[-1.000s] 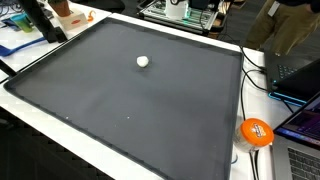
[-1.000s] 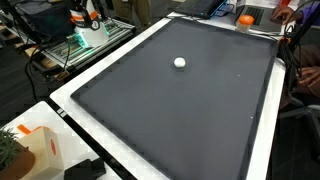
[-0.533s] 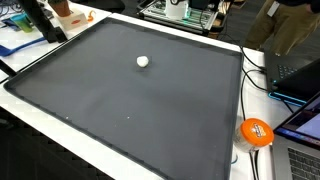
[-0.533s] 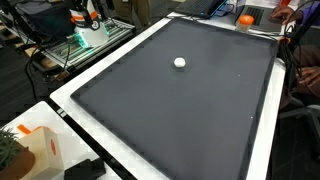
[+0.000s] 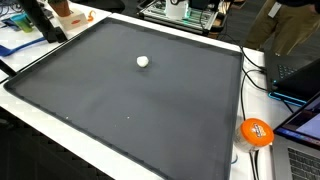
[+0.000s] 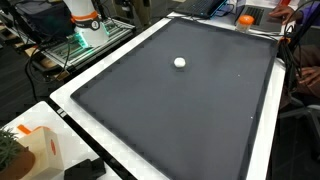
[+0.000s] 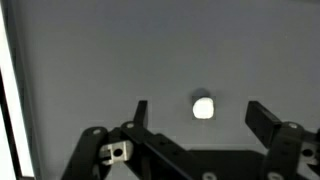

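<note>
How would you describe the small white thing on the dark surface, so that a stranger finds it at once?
A large dark mat covers nearly the whole table. One small white ball lies on it, away from every edge. It is the only thing on the mat; the other round thing, an orange thing, is bigger and lies off the mat.

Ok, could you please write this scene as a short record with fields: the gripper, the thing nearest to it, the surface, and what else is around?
gripper: gripper open, holds nothing
nearest thing: small white ball; in the wrist view it shows between the two fingers, touching neither
surface: dark mat, the ball lies on it
under the mat: white table, seen as a border around the mat
around: orange round object, off the mat near one corner
</note>
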Robot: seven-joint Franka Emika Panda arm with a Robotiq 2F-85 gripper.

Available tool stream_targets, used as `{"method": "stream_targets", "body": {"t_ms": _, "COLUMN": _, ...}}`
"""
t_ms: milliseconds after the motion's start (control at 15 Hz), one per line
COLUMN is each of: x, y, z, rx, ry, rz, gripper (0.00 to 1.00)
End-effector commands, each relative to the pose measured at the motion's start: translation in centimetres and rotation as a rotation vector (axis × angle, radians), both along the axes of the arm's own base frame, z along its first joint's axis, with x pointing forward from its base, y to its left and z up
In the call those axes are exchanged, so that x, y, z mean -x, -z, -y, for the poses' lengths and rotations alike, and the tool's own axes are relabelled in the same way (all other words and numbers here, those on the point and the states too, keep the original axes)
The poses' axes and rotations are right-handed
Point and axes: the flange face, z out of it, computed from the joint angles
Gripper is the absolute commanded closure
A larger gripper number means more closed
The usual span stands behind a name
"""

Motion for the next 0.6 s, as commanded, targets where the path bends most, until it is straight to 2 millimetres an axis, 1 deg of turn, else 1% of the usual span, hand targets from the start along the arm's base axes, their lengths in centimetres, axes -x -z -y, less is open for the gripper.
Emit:
{"method": "stream_targets", "body": {"t_ms": 0, "x": -2.9, "y": 3.3, "z": -3.2, "rx": -0.006, "ry": 0.054, "rz": 0.060, "gripper": 0.00}}
{"method": "stream_targets", "body": {"t_ms": 67, "x": -3.9, "y": 4.5, "z": -3.6, "rx": -0.009, "ry": 0.073, "rz": 0.075, "gripper": 0.00}}
{"method": "stream_targets", "body": {"t_ms": 133, "x": -4.8, "y": 6.0, "z": -3.7, "rx": -0.019, "ry": 0.107, "rz": 0.069, "gripper": 0.00}}
{"method": "stream_targets", "body": {"t_ms": 200, "x": -5.4, "y": 7.4, "z": -3.8, "rx": -0.029, "ry": 0.123, "rz": 0.032, "gripper": 0.00}}
{"method": "stream_targets", "body": {"t_ms": 267, "x": -3.7, "y": 4.8, "z": -3.8, "rx": -0.009, "ry": 0.077, "rz": 0.068, "gripper": 0.00}}
{"method": "stream_targets", "body": {"t_ms": 333, "x": -4.1, "y": 5.9, "z": -3.8, "rx": -0.009, "ry": 0.080, "rz": 0.052, "gripper": 0.00}}
{"method": "stream_targets", "body": {"t_ms": 400, "x": -4.3, "y": 6.2, "z": -3.8, "rx": -0.008, "ry": 0.080, "rz": 0.047, "gripper": 0.00}}
{"method": "stream_targets", "body": {"t_ms": 533, "x": -4.4, "y": 5.6, "z": -3.8, "rx": -0.009, "ry": 0.079, "rz": 0.060, "gripper": 0.00}}
